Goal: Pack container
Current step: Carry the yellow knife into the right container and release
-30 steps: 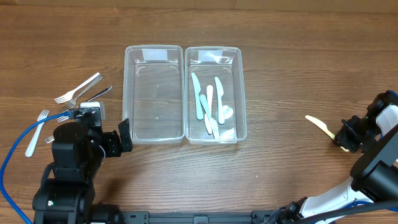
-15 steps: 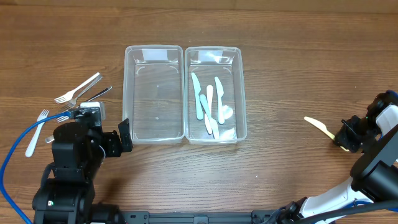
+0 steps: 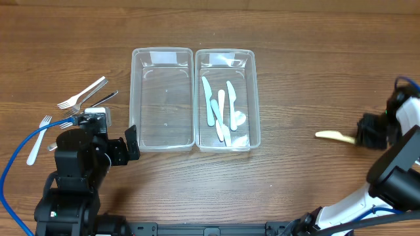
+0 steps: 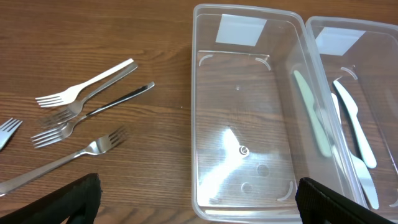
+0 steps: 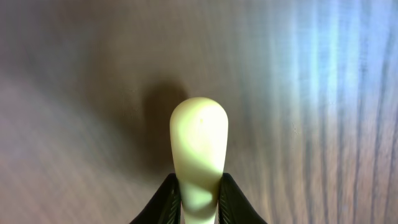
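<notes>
Right gripper (image 3: 361, 136) clamps the end of a pale yellow knife (image 3: 330, 136), well apart from the container (image 3: 256, 98) holding knives (image 3: 211, 105). Pinched only at its end, the knife could pivot or slip in transit and land outside.

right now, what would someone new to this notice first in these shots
Two clear bins sit side by side in the middle: the left container is empty, while the right container holds several pale plastic knives. Far to the right, the right gripper is shut on a cream knife that points towards the bins. A cluster of metal forks lies left of them.
</notes>
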